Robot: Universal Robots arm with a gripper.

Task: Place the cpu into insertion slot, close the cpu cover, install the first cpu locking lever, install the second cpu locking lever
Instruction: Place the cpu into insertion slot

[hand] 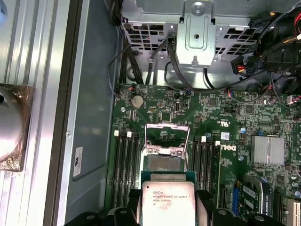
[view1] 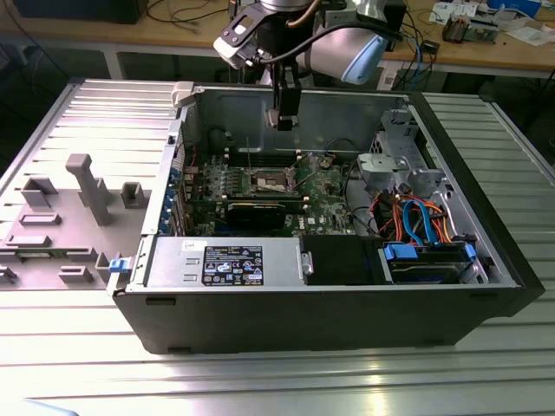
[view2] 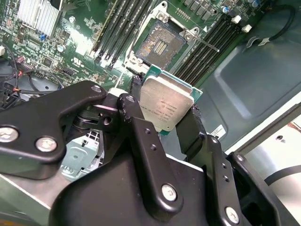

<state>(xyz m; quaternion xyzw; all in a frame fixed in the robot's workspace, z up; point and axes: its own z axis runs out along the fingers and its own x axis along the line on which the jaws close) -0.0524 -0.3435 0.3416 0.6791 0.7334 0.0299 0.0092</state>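
Observation:
My gripper [view2: 164,113] is shut on the cpu [view2: 165,104], a small square chip with a silver-grey top and a green edge, clamped between the two black fingers [view2: 195,129]. In the first wrist view the cpu [hand: 168,200] hangs just short of the insertion slot [hand: 162,162], whose dark contact field lies bare. The cpu cover [hand: 165,137], a thin silver frame, stands swung up at the slot's far side. In the second wrist view the insertion slot [view2: 160,44] lies beyond the chip, with a thin metal lever [view2: 205,44] beside it. In the exterior view the gripper [view1: 284,120] hovers well above the insertion slot [view1: 270,179].
The green motherboard [view1: 321,186] lies in an open black computer case [view1: 486,234]. Black memory slots [hand: 124,165] flank the socket on both sides. A metal drive cage [view1: 390,169] and coloured cables [view1: 416,217] sit at the exterior view's right, and a grey fixture [view1: 87,186] at its left.

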